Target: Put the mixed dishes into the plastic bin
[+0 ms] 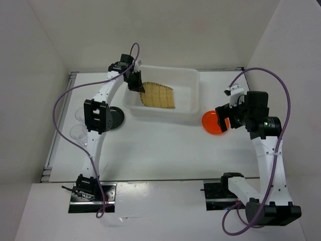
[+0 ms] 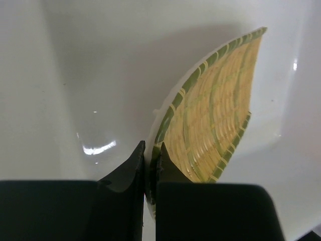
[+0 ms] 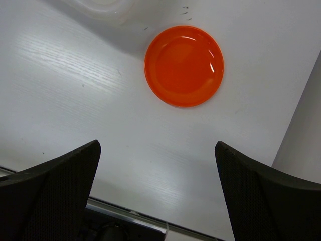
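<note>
The tan woven bamboo tray (image 1: 158, 95) lies inside the large translucent white rectangular plastic bin (image 1: 188, 74), its green-edged rim pinched between the jaws of the left gripper (image 2: 149, 150) at the bin's left end. Just beside the bin's right end, the small round orange plate (image 3: 184, 66) lies flat on the white table (image 1: 160, 150), beneath the right gripper (image 3: 156, 144), whose jaws are spread wide and hold nothing. Left of the bin, the round black plate (image 1: 116, 118) lies partly hidden by the left arm (image 1: 98, 118), with small clear plastic cups (image 1: 79, 131) near the table's left edge.
</note>
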Action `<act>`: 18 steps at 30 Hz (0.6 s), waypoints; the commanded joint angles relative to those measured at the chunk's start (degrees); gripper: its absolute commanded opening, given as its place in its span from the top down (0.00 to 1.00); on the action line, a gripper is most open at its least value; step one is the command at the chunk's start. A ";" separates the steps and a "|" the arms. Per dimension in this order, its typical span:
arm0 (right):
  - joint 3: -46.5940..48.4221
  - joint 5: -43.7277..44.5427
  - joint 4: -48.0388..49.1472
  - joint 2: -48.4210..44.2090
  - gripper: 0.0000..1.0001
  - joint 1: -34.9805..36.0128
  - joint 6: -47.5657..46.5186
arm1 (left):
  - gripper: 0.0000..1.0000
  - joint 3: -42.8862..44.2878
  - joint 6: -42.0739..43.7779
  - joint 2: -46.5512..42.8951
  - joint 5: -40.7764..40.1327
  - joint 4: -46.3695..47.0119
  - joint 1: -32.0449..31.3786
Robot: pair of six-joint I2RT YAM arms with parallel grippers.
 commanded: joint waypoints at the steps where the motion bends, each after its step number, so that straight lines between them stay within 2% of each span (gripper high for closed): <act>1: -0.23 0.65 1.15 -0.27 0.01 0.53 0.72 | 1.00 3.61 1.42 1.10 -5.80 -1.20 -0.58; 3: -0.23 0.65 1.15 -0.27 0.01 0.53 0.72 | 0.98 4.23 0.81 2.15 -8.96 -2.43 -0.58; 5: -0.23 0.65 1.15 -0.27 0.01 0.53 0.72 | 0.85 5.28 0.80 2.68 -10.47 -3.04 -1.11; 8: -0.23 0.65 1.15 -0.27 0.01 0.53 0.72 | 0.78 5.81 0.27 3.30 -12.40 -3.74 -1.11; 11: -0.23 0.65 1.15 -0.27 0.01 0.53 0.72 | 0.58 7.74 -0.77 3.83 -17.15 -4.98 -1.72; 13: -0.23 0.65 1.15 -0.27 0.01 0.53 0.72 | 0.52 7.75 -0.78 3.83 -18.55 -4.98 -1.72; 14: -0.23 0.65 1.15 -0.27 0.01 0.53 0.72 | 0.43 8.44 -1.30 3.83 -19.17 -4.98 -1.72; 15: -0.23 0.65 1.15 -0.79 0.01 1.05 0.72 | 0.39 8.45 -1.31 4.35 -19.87 -5.68 -2.25; 18: -0.23 0.65 1.15 -0.80 0.01 1.05 0.72 | 0.36 9.77 -2.44 4.88 -22.33 -7.52 -2.25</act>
